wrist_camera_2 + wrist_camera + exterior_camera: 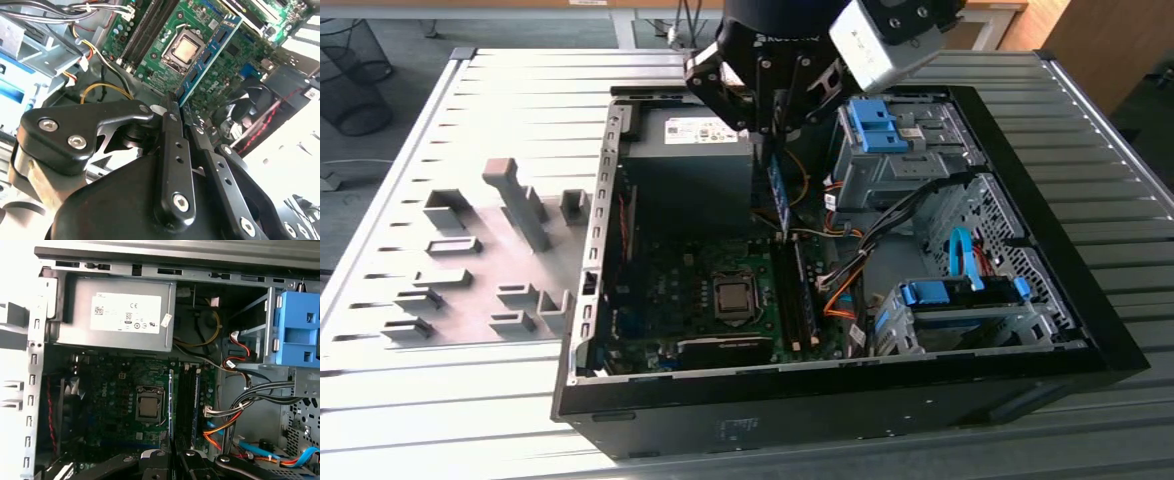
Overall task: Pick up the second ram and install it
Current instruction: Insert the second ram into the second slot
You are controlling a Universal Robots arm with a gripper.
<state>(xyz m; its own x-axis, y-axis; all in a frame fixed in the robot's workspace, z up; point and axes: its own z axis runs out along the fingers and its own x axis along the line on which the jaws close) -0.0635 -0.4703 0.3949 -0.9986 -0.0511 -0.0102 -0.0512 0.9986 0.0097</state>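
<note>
The second ram [781, 190] is a thin blue-green stick hanging on edge above the open computer case [1067, 330], and my gripper [774, 138] is shut on its upper end. In the second wrist view the ram [212, 50] juts out from between the black fingers [172, 145] over the motherboard, beside the processor socket [185, 50]. In the first wrist view I see the ram [171, 405] edge-on, just to the socket side of the long black memory slots [186, 400]. It hangs above the board, seated in no slot. Another blue-edged stick [196, 400] stands in the slots.
A grey power supply [687, 135] fills the case's far end. Blue drive cages [874, 125] [961, 295] and orange and black cables [841, 290] crowd the side beyond the slots. Grey holder blocks [520, 200] stand on the slatted table at the exterior view's left.
</note>
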